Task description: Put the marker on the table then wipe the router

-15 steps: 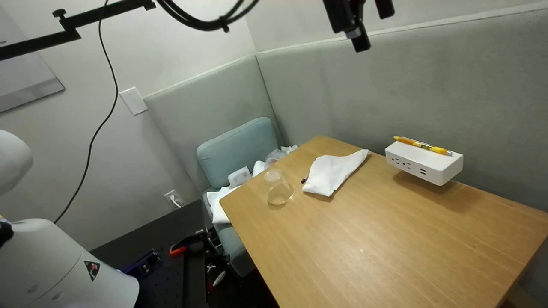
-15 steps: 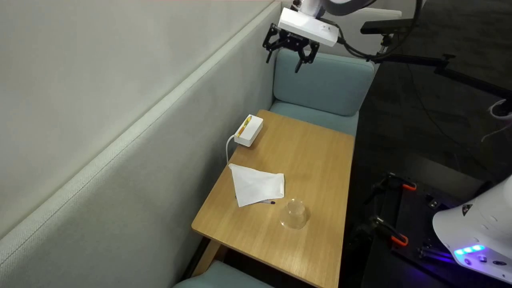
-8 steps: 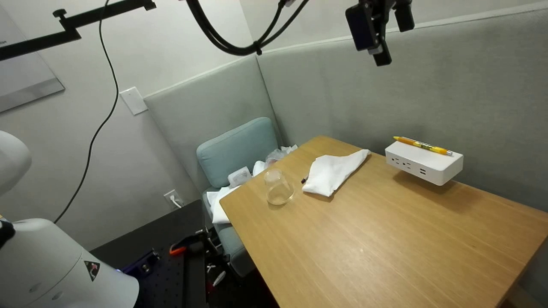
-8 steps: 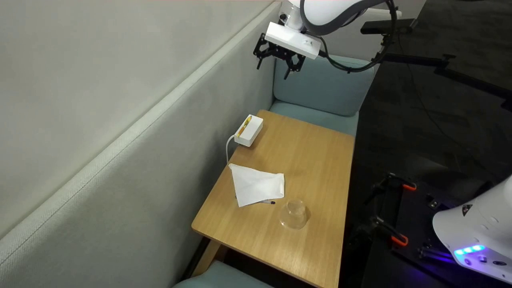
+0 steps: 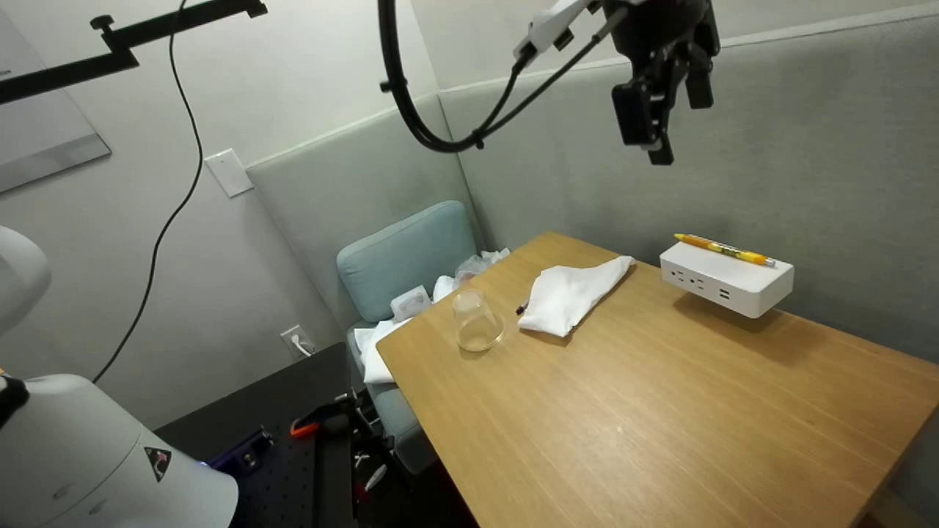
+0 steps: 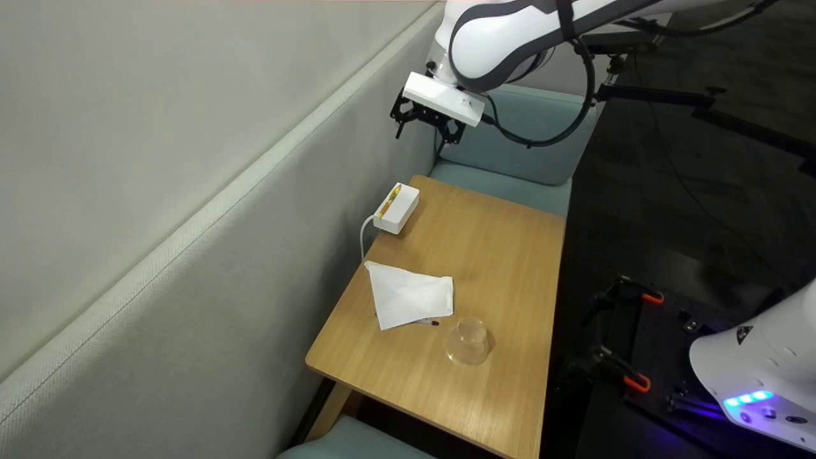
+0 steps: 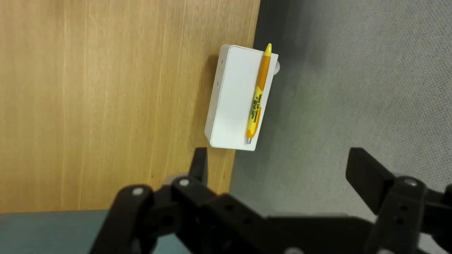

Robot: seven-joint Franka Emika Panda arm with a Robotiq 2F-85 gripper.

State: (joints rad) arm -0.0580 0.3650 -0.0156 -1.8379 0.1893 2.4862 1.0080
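Wrist view gives me, left to right, the wooden counter (image 7: 123, 88), a white box (image 7: 236, 102) at its edge, and the pen (image 7: 259, 91) lying lengthwise on the box's right side: yellow and orange, dark lettering, a silver end. In an exterior view the arm (image 6: 497, 48) extends in from the upper right, its end pointing down. My 2 jaws stand wide apart, well above the pen, which shows beyond their tips, nearer the counter-side jaw.
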